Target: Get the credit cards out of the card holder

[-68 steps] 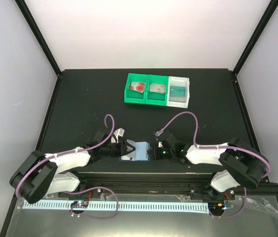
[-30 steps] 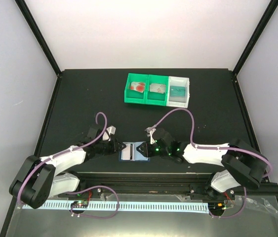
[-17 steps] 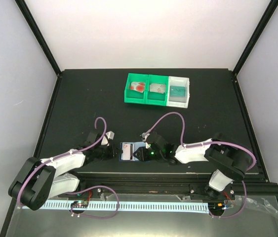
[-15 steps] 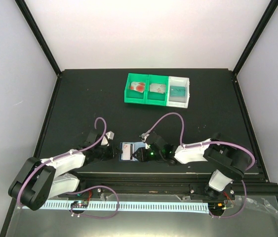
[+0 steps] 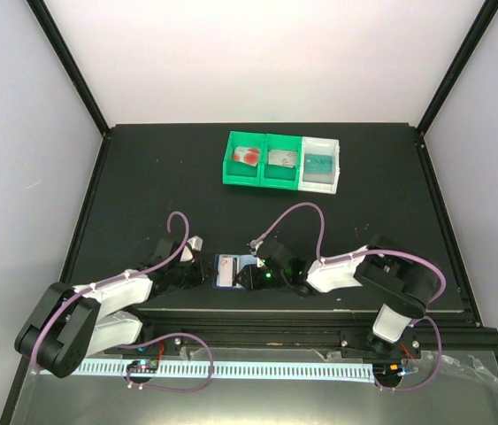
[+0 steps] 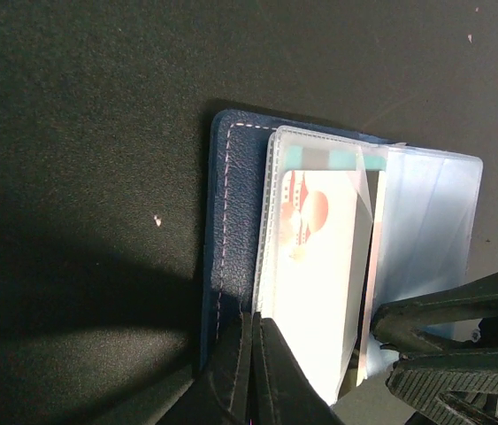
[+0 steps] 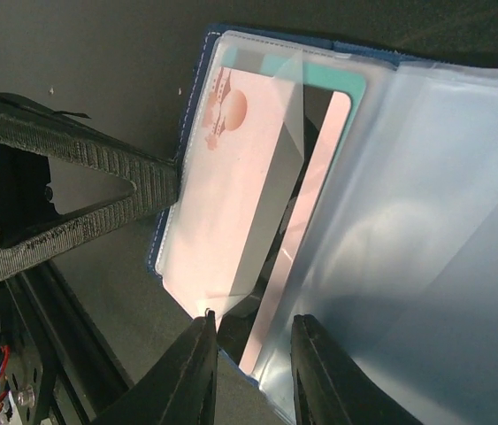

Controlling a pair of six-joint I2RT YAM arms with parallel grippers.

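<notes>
The card holder [image 5: 226,268] lies open near the table's front edge, with a navy cover [image 6: 229,212] and clear pale blue pockets [image 7: 425,204]. A white card with red circles [image 7: 231,195] sits in the left pocket, a teal card [image 7: 341,84] shows behind it, and a pinkish-grey card strip [image 7: 306,221] lies beside it. My left gripper [image 6: 256,329] is shut, its tips resting on the navy cover beside the pocket seam. My right gripper [image 7: 250,341] is open over the holder's near edge. One of its fingertips [image 7: 206,329] is at the white card's corner, and the strip's end lies between the jaws.
A green tray [image 5: 264,160] with two compartments and a white tray [image 5: 322,163] stand at the back middle, each compartment holding a card-like piece. The table's front rail [image 5: 257,312] runs just below the holder. Purple cables loop above both wrists.
My left gripper has closed from partly open. The right arm has reached further left. The right gripper now sits slightly further left than a second ago.
</notes>
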